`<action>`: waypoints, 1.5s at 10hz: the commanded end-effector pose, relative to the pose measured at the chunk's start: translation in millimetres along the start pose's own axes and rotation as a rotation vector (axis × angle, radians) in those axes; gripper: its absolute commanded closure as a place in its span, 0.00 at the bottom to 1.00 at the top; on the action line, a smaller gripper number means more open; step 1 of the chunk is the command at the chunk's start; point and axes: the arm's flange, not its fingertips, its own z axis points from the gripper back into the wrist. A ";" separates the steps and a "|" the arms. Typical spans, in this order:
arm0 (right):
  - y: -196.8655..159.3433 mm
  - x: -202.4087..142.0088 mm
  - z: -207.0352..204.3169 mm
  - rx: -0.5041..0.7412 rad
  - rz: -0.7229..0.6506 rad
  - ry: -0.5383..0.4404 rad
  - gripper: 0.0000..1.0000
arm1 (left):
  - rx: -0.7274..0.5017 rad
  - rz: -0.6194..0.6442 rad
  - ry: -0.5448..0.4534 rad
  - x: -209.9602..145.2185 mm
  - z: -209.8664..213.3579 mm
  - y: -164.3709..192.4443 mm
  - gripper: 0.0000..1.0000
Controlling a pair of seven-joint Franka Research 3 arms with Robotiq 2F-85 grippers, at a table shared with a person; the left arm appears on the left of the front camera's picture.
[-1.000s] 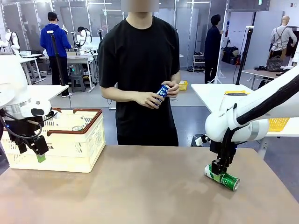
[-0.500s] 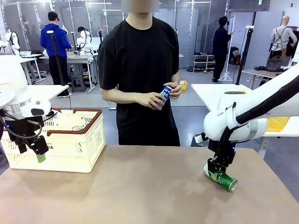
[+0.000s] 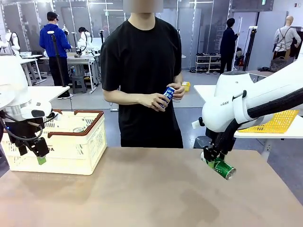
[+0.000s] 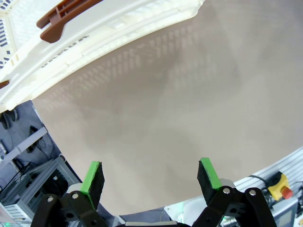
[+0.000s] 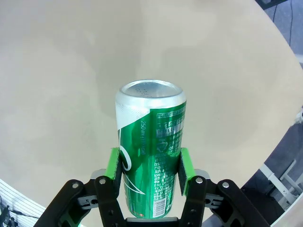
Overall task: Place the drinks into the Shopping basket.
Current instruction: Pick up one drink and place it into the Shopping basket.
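Right tool [image 3: 211, 160]: pinching the green can [image 3: 222, 169]. In the right wrist view, the green pads [image 5: 112, 165] of this tool [image 5: 147, 163] press on two opposite sides of the can's [image 5: 151, 137] lower body.
Left tool [image 3: 35, 153]: spread wide and holding nothing. It hangs at 9 o'clock in front of the basket [image 3: 71, 142]. In the left wrist view, bare desk lies between the fingers of this tool [image 4: 150, 177].
Green can: at 4 o'clock in the front view, and it looks clear of the desk [image 3: 142, 194].
Can axis: tilted, running from 10 to 4 o'clock, with the silver end toward 4 and down.
Blue can [image 3: 167, 93]: in the person's hands [image 3: 154, 100] at 12 o'clock, beyond the desk's far edge.
Basket: cream with a brown rim, standing on the desk at 9 o'clock. Its wall [image 4: 94, 42] is at 11 o'clock in the left wrist view.
Desk: plain brown top.
Room: open workshop with more desks, and a yellow basket [image 3: 279, 124] at 3 o'clock.
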 end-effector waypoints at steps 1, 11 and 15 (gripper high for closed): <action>30.2 3.8 1.8 -0.030 -0.020 -0.017 1.00 | 0.014 0.000 0.006 -4.3 -0.2 -2.1 0.00; 193.4 92.6 -57.1 0.005 0.130 0.026 1.00 | 0.014 0.000 0.006 -4.3 -0.2 -2.1 0.00; 209.2 100.8 -72.8 -0.007 0.105 0.051 1.00 | 0.014 0.000 0.006 -4.3 -0.2 -2.1 0.00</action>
